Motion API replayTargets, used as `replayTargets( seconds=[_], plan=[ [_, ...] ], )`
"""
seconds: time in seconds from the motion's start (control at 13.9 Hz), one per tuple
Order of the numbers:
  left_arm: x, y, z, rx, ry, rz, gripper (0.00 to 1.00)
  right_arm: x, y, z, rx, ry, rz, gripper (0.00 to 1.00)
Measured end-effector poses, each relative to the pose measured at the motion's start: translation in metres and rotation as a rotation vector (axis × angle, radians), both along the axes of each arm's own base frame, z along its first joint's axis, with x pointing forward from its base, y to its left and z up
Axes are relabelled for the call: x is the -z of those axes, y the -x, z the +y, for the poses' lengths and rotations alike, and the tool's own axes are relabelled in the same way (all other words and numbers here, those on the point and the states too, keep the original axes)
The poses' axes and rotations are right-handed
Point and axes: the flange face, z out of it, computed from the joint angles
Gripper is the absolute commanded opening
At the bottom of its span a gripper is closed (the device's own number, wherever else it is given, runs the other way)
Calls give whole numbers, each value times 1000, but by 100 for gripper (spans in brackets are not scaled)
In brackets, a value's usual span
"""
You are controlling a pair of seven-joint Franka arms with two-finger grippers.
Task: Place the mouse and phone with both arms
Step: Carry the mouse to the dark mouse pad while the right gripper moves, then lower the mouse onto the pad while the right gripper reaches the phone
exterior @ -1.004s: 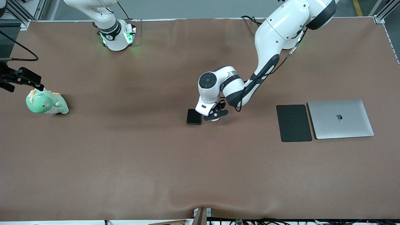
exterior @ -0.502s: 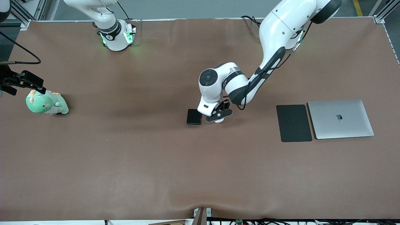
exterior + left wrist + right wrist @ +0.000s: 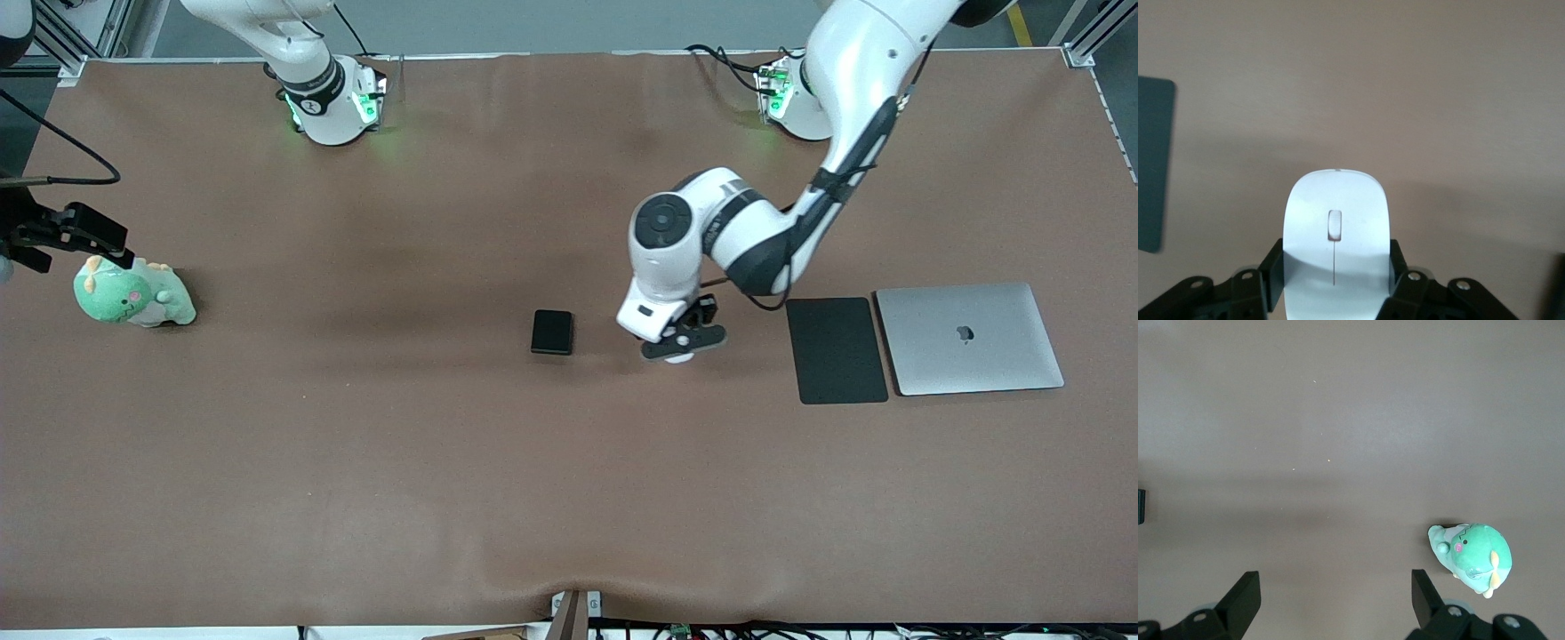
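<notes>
Brown bench (image 3: 356, 462) with a few soft wrinkles, grey floor past its edges; a closed laptop (image 3: 969, 338) and black pad (image 3: 836, 349) lie side by side toward the left arm's end, and a green plush (image 3: 132, 294) sits at the right arm's end. The left tool (image 3: 682, 345) is clamped on the mouse (image 3: 1336, 247), up over bare bench between the phone (image 3: 552, 332) and the pad. The right tool (image 3: 1335, 597) hangs wide open and empty by the plush, that arm just waiting.
</notes>
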Motion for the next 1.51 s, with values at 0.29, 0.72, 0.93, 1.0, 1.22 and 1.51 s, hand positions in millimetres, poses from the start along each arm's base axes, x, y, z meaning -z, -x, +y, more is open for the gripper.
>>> replayTargets(
  seconds=[0.29, 0.72, 0.93, 1.0, 1.22, 1.51],
  plan=[
    [-6, -33, 103, 24, 18, 63, 52, 0, 0, 0, 0, 0, 0, 100],
    [19, -46, 196, -18, 0, 131, 51, 0, 0, 0, 0, 0, -3, 100],
    [28, -52, 241, -30, 2, 158, 51, 2, -3, 1, -1, 0, -10, 100],
    [31, -53, 254, -37, 6, 163, 51, 5, -5, 2, -3, -2, -6, 100],
    [51, -51, 285, -21, -12, 150, 51, 29, -16, 25, -41, -6, 36, 100],
    [69, -43, 295, 9, 17, 139, 52, 83, -37, 100, -156, 3, 100, 100]
  ],
)
